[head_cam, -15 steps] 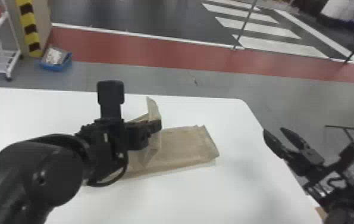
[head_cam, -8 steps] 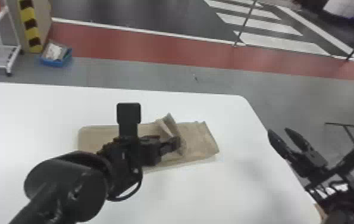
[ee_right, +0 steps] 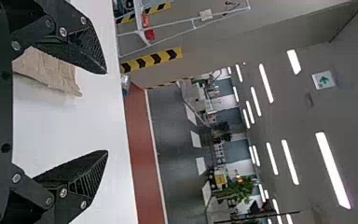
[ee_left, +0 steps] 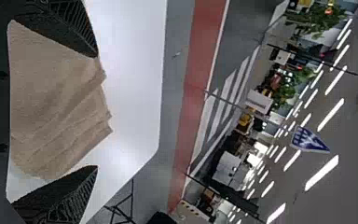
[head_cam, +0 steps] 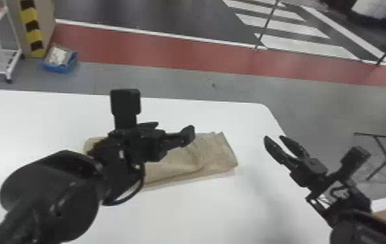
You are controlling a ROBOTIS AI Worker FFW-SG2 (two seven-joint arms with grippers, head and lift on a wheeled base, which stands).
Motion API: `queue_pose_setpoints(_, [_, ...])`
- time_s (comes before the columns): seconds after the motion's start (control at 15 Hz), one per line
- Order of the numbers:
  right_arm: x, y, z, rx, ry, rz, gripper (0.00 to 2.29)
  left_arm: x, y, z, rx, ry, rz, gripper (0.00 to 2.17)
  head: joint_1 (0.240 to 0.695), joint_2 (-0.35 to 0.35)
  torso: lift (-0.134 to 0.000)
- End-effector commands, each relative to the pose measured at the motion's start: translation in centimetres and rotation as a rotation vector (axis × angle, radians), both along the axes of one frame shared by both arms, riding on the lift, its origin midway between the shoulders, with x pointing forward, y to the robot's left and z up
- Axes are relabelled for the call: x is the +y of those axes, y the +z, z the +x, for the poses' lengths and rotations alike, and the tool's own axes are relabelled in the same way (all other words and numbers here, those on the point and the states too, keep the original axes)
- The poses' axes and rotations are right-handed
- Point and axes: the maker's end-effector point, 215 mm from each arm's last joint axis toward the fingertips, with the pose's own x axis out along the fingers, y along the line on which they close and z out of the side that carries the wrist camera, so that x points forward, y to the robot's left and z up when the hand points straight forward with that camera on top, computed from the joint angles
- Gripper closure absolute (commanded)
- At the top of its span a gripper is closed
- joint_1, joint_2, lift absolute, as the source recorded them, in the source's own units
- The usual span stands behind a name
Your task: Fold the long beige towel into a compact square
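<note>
Head view, from farther back, looking forward and down over the left gripper [head_cam: 174, 129] and right gripper [head_cam: 273, 137]. Wrist views, each close behind its own fingers [ee_left: 65, 198], facing across the table [head_cam: 201, 211] toward ceiling lights [ee_left: 331, 114]. All share the towel [head_cam: 218, 155] and red floor strip [head_cam: 137, 48].

In the head view, you have the middle and near side of the towel [head_cam: 216, 152] partly covered by the left arm [head_cam: 65, 194] and the left end effector [head_cam: 174, 127]. How many layers are folded there, you cannot tell. In the right wrist view, a finger and the body of the right end effector [head_cam: 274, 137] hide part of the cloth from you. The bench [head_cam: 201, 211] is cut by the head view's left and bottom edges. For you, the blue box's [head_cam: 59, 68] contents are too blurred to name.
</note>
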Motion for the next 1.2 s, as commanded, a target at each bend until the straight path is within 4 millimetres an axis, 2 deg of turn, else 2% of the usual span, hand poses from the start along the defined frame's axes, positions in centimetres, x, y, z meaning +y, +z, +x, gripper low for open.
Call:
queue_pose_setpoints(0.0, [7.6,-2.1,1.7,0.138,0.076,0.017,0.34,8.7,-0.1,1.5,-0.051,0.071,0.063,0.02,0.687,-0.350,-0.124])
queue_pose_setpoints(0.13, [13.0,-3.1,3.0,0.217,0.090,0.022,0.34,14.6,-0.7,1.5,-0.072,0.111,0.117,0.02,0.695,-0.350,-0.124])
queue_pose_setpoints(0.2, [15.5,-3.4,3.9,0.238,0.091,0.018,0.34,16.3,-0.9,1.2,-0.076,0.116,0.121,0.02,0.695,-0.350,-0.124])
queue_pose_setpoints(0.27, [16.6,-3.8,4.7,0.270,0.087,-0.028,0.34,17.5,-1.5,0.6,-0.066,0.110,0.107,0.02,0.695,-0.328,-0.124])
queue_pose_setpoints(0.4, [17.3,-4.4,6.2,0.321,0.051,-0.146,0.41,19.1,-2.2,-0.5,-0.056,0.111,0.099,0.02,0.695,-0.268,-0.124])
queue_pose_setpoints(0.47, [17.6,-4.6,6.6,0.345,0.039,-0.159,0.41,19.8,-2.3,-0.9,-0.057,0.113,0.099,0.02,0.695,-0.229,-0.124])
queue_pose_setpoints(0.67, [17.6,-5.7,6.7,0.421,0.018,-0.159,0.41,20.9,-2.8,-1.3,-0.046,0.121,0.092,0.02,0.695,-0.198,-0.124])
queue_pose_setpoints(0.87, [17.9,-7.1,6.4,0.477,0.027,-0.143,0.41,20.3,-2.7,-1.5,-0.048,0.107,0.078,0.03,0.695,-0.182,-0.124])
queue_pose_setpoints(1.13, [20.0,-9.1,6.3,0.518,0.065,-0.181,0.41,19.7,-2.8,-1.8,-0.043,0.100,0.065,0.03,0.695,-0.179,-0.124])
